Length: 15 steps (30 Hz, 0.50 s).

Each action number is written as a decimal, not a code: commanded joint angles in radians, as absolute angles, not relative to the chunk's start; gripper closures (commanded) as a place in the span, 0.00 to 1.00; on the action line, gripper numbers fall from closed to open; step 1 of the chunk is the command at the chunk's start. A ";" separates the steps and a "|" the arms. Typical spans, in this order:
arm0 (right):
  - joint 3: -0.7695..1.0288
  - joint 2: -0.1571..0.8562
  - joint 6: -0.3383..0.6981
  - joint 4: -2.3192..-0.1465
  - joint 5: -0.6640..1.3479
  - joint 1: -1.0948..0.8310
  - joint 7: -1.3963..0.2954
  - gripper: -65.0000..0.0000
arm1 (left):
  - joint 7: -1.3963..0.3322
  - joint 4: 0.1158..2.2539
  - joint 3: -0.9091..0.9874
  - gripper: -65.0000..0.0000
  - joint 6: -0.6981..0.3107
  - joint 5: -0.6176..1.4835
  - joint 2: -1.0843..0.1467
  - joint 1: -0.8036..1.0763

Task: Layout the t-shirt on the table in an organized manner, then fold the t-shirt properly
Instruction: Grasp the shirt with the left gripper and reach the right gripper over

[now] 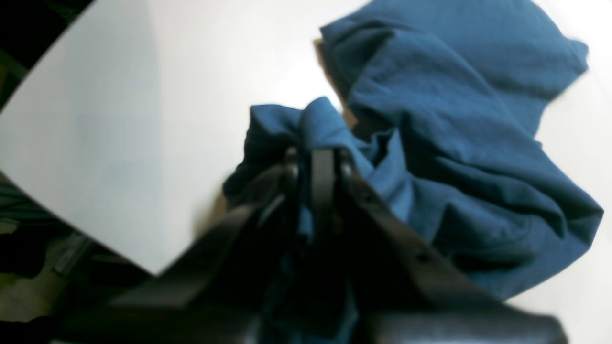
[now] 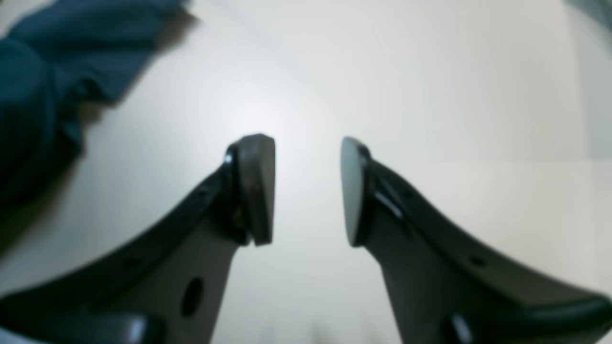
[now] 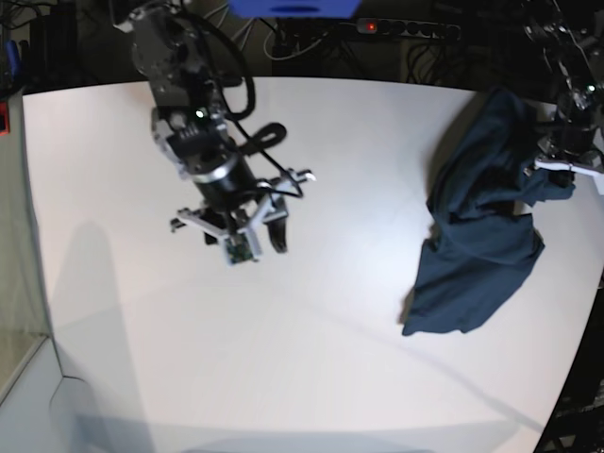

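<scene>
t-shirt [image 3: 477, 236] on table's [image 3: 311, 330] right side

You are working in a robotics lab or test room. Two robot arms [image 3: 203, 142] stand at a large white tabletop [image 3: 330, 359], and behind it you see tangled cables [image 3: 283, 42] and a power strip [image 3: 406, 28] with a red light.

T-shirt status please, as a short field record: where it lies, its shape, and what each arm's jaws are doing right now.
t-shirt: crumpled dark blue heap, not laid out
location: near one edge of the table, on the base view's right
left gripper: jaws shut on a bunched fold of the cloth
right gripper: jaws open, empty, above bare tabletop, apart from the shirt
fold progress: not yet started
</scene>
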State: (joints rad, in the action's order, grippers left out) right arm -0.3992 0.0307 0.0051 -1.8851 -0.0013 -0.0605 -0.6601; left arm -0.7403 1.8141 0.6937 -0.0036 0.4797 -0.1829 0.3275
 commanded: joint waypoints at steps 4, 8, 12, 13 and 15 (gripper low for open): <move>-0.461 -0.038 0.041 -1.756 -0.001 0.058 -0.647 0.63 | -0.717 1.833 0.722 0.99 -0.007 0.483 -0.197 0.354; -0.476 -0.127 0.104 -1.555 -0.001 0.173 -0.641 0.63 | -0.717 1.833 0.720 0.99 -0.007 0.483 -0.196 0.367; -0.475 -0.157 0.156 -1.349 -0.001 0.298 -0.634 0.63 | -0.717 1.833 0.720 0.99 -0.007 0.483 -0.188 0.375; -0.473 -0.157 0.165 -1.288 -0.001 0.335 -0.621 0.63 | -0.717 1.833 0.717 0.99 -0.007 0.483 -0.188 0.381; -0.473 -0.157 0.170 -1.185 0.025 0.400 -0.561 0.63 | -0.717 1.842 0.717 0.99 -0.007 0.483 -0.186 0.384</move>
